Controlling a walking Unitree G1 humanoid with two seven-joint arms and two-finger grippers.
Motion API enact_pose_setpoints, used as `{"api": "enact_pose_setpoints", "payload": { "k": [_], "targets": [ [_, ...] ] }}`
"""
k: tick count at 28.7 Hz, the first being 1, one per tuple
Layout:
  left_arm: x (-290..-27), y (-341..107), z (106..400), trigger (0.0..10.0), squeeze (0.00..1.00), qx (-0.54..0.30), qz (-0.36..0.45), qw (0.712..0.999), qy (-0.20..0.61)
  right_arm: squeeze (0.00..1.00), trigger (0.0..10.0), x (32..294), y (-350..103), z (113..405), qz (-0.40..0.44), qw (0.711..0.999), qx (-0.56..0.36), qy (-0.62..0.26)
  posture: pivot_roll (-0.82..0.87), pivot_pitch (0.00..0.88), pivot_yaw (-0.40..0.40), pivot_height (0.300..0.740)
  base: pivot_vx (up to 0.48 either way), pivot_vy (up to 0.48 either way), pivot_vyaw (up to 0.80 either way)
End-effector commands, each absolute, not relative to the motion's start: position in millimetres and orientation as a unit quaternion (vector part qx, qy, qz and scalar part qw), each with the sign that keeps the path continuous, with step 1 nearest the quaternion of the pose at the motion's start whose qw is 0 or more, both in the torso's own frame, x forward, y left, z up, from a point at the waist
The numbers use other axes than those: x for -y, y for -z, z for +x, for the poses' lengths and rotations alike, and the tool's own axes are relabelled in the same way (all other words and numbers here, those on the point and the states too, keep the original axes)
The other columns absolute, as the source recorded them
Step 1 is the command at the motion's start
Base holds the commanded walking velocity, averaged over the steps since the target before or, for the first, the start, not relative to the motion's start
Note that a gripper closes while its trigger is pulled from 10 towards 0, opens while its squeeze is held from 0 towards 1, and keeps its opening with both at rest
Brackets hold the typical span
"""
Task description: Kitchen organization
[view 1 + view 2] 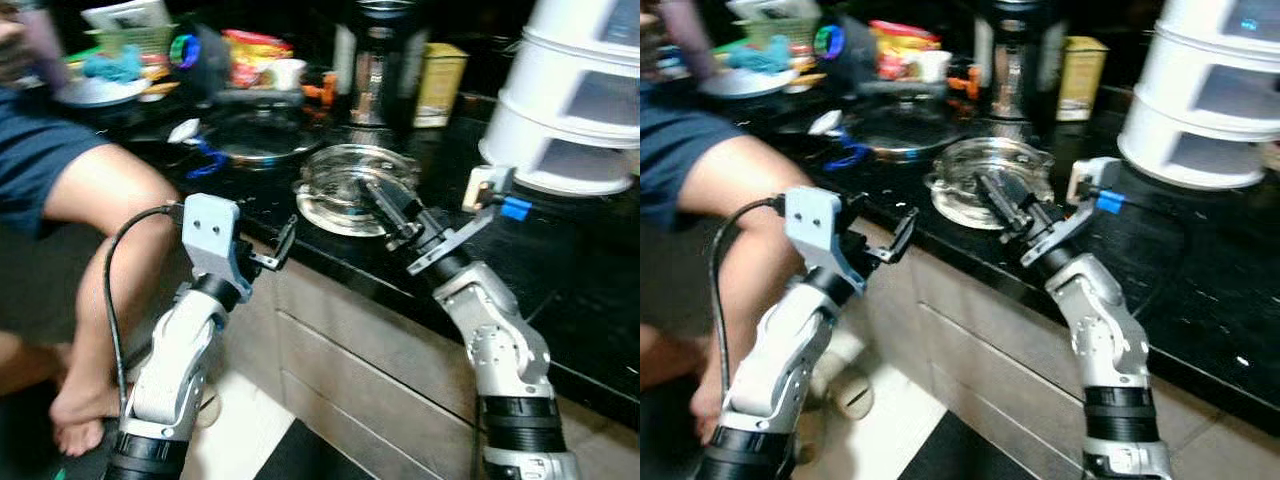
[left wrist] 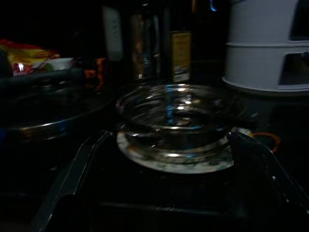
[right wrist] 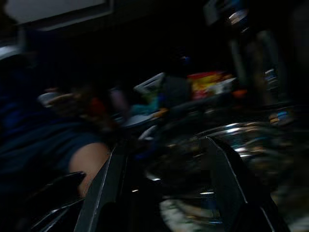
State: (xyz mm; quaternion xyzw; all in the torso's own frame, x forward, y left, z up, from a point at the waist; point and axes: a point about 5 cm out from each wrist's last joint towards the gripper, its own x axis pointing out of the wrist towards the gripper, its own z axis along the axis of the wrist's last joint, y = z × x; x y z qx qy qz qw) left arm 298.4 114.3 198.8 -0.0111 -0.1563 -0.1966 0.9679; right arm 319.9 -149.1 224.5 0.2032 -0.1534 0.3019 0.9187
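Fingers of the right gripper point(image 1: 385, 205) are reaching, apart, into the glass bowl point(image 1: 345, 180) on the black counter point(image 1: 560, 260); left gripper point(image 1: 283, 243) is hovering open near the counter edge. Labels are staying unreadable.

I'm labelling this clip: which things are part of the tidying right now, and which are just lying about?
In the job:
glass bowl
right gripper, open, reaching over the bowl
left gripper, open, at the counter edge

Lying about:
white steamer
yellow box
pan
snack bag
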Motion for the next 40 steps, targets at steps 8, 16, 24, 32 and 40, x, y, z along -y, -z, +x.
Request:
{"api": "enact_pose_setpoints", "payload": {
  "k": [8, 16, 24, 32, 40],
  "targets": [
    [-114.7, -201.1, 297.0, 10.0, 0.0, 0.159, -0.008, 0.968, 0.195, 0.0, 10.0, 140.6, -214.2, 326.0, 0.065, 0.952, 0.123, -0.271, 0.03, 0.028, -0.005, 0.74, 0.0, 0.0, 0.0],
    [-118.4, -197.0, 298.2, 10.0, 0.0, 0.153, 0.01, 0.972, 0.177, 0.0, 10.0, 135.7, -201.9, 327.3, -0.005, 0.962, 0.104, -0.252, 0.02, 0.03, -0.005, 0.74, 0.0, 0.0, 0.0],
    [-139.9, -199.6, 300.1, 10.0, 0.0, 0.156, 0.037, 0.98, 0.116, 0.0, 10.0, 128.5, -202.8, 338.6, -0.004, 0.974, 0.11, -0.198, 0.04, 0.044, -0.016, 0.74, 0.0, 0.0, 0.0],
    [-140.1, -197.9, 296.5, 10.0, 0.0, 0.153, 0.034, 0.981, 0.116, 0.0, 10.0, 125.6, -206.9, 342.0, -0.006, 0.973, 0.118, -0.198, 0.04, 0.054, -0.024, 0.74, 0.0, 0.0, 0.0],
    [-122.8, -190.2, 289.6, 10.0, 0.0, 0.127, -0.012, 0.974, 0.19, 0.0, 10.0, 121.8, -203.6, 342.7, -0.007, 0.973, 0.118, -0.198, 0.04, 0.06, -0.026, 0.74, 0.0, 0.0, 0.0]
  ]
}}
